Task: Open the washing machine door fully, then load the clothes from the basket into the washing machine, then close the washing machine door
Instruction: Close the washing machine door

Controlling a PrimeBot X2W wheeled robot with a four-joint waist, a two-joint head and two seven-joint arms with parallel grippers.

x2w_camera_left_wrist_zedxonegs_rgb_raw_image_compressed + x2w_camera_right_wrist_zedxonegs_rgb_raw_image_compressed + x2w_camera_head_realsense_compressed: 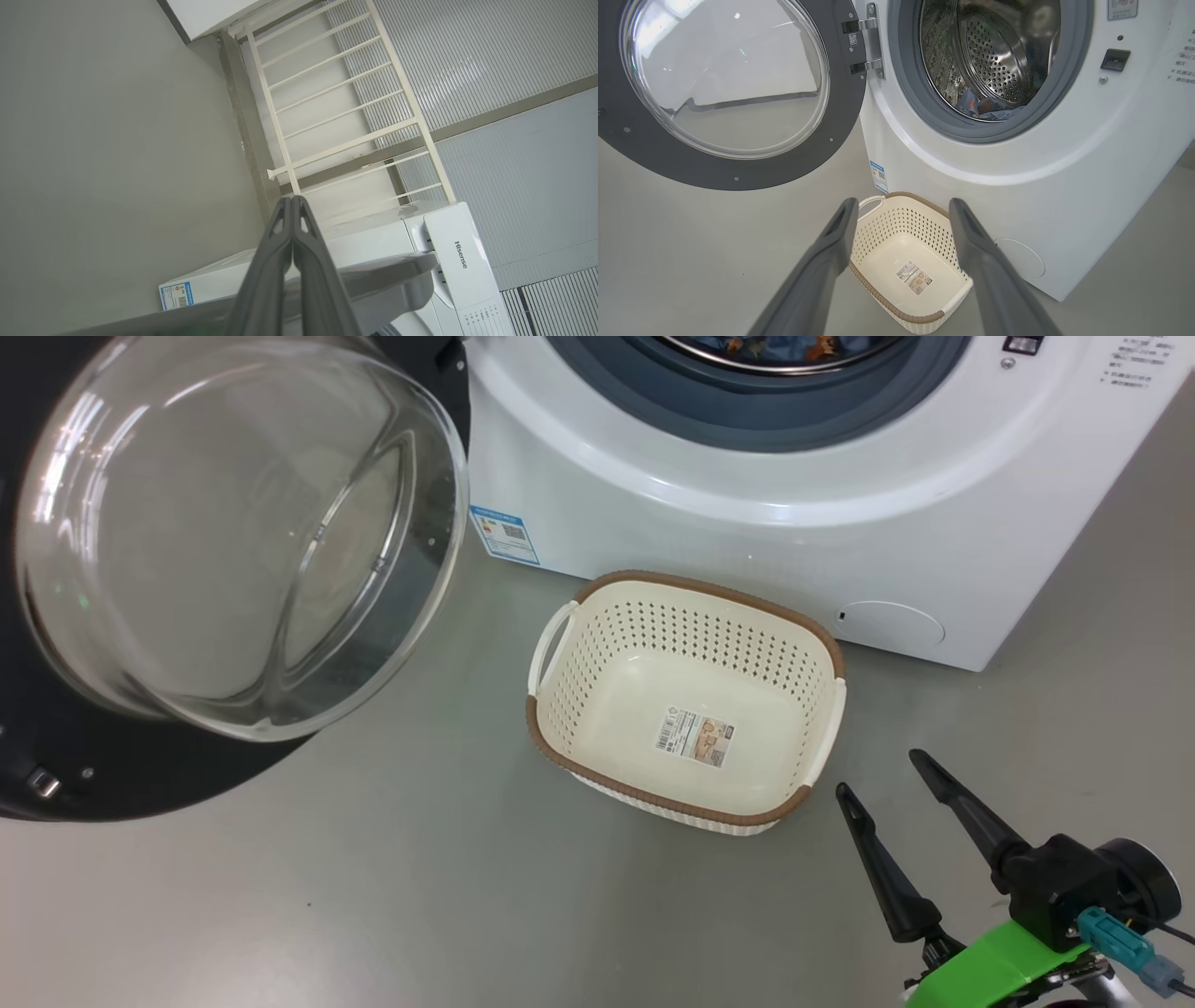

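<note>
The basket [700, 625] is empty and the clothes [985, 107] lie low in the drum [994, 60], so the step in hand looks to be shutting the door [224, 541]. It hangs wide open at the left of the machine [653, 513], hinged at the opening's left edge, with its glass bowl facing near.

To do this well, push on the black rim near the door's free left edge, not on the glass. Follow the arc round the hinge and press until the latch catches. First check that no cloth lies over the gasket; the bundle sits close behind its lower lip.

The right claw [879, 773] is spread wide and holds nothing. It is near and right of the basket, well apart from the door, with the basket between them. The left claw [292, 198] is pressed closed and empty. A grey edge crosses behind its fingers, perhaps the door's rim; I cannot tell.
</note>
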